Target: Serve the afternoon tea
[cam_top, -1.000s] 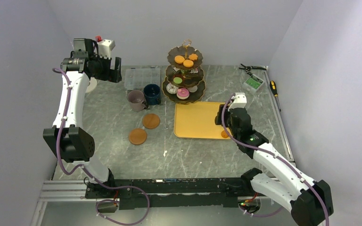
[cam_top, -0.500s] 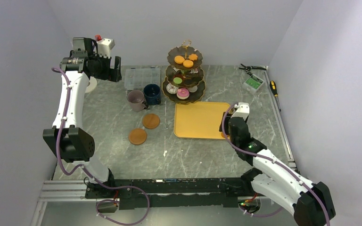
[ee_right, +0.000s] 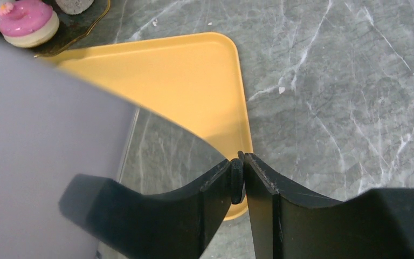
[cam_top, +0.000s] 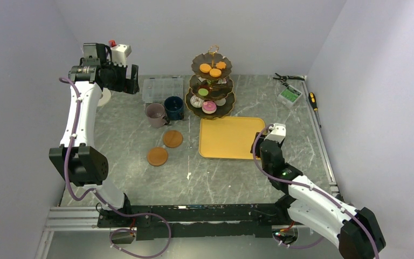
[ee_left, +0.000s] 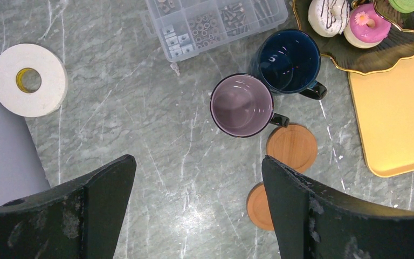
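Right hand [ee_right: 237, 174] sits low at the near right corner of the yellow tray [ee_right: 183, 81]. Its fingers are part open and hover above the tray's right rim. The tray lies right of worktop centre with an orange round piece at its near right corner. It's probably thin, stiff, light and slick, so a one-corner pinch may let it pivot or slip; safer to drag it flat than lift it.

Left of the tray are two wooden coasters, one nearer [cam_top: 157, 156] and one behind [cam_top: 173, 138]. They are flat and low, so pinch them across the edge.

Behind them stand a mauve mug [ee_left: 241, 104] and a navy mug [ee_left: 289, 59], close together, upright and empty. Likely heavier, smooth and breakable; take the wall over the rim.

The tiered stand [cam_top: 196, 63] is toward the far edge, just behind the tray. It holds a pink donut [ee_left: 367, 22] and orange macarons [cam_top: 214, 72], likely soft and crushable, so use a light side grip.

Left hand [ee_left: 198, 164] is high over the far left corner, fully spread and holding nothing.
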{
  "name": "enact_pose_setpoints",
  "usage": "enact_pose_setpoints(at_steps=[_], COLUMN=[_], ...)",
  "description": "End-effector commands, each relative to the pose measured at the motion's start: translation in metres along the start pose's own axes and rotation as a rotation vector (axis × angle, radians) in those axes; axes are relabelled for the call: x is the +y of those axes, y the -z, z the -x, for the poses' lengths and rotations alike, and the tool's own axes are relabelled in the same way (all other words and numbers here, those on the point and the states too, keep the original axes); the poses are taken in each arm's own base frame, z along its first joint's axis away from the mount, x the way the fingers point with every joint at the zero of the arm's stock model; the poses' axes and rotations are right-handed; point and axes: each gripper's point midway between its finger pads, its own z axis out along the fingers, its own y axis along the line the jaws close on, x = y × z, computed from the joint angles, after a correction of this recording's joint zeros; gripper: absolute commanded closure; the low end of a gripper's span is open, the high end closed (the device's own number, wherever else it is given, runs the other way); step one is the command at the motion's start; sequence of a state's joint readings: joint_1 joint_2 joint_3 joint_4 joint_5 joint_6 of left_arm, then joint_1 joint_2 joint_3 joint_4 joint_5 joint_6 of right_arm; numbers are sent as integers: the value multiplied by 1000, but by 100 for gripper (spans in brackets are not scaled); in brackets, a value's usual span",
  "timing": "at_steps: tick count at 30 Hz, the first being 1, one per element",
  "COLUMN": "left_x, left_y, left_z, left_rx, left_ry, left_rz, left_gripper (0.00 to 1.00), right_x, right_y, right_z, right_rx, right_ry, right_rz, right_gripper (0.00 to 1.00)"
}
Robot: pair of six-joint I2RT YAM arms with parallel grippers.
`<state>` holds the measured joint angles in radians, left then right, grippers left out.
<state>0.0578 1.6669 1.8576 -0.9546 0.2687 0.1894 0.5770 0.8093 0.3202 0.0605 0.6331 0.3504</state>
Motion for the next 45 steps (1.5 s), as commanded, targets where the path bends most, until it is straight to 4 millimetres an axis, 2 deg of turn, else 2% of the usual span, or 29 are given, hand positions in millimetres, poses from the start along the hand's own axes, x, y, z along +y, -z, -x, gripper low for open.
enact_pose_setpoints(at_steps=[1, 5, 15, 28, 33, 39, 45], left_x=[-4, -3, -2, 0, 0, 1, 1], left_y=[16, 17, 14, 16, 15, 16, 17], left_z=[20, 21, 19, 20, 20, 20, 20], left_rx=[-68, -72, -67, -67, -67, -66, -67], left_ry=[-18, -21, -31, -39, -38, -40, -41], left_rz=[-12, -9, -7, 3, 0, 5, 8], left_gripper=[7, 7, 7, 7, 7, 7, 7], right_x=[3, 6, -6, 1, 8, 31, 40], right_y=[-2, -5, -7, -10, -11, -14, -16], right_z=[22, 17, 11, -3, -10, -10, -11], right_rx=[-72, -60, -81, -29, -16, -15, -14], right_ry=[-89, -117, -170, -181, -181, -143, -98], right_rz=[-25, -39, -122, -121, -104, -43, -24], right_gripper=[39, 39, 38, 38, 38, 39, 44])
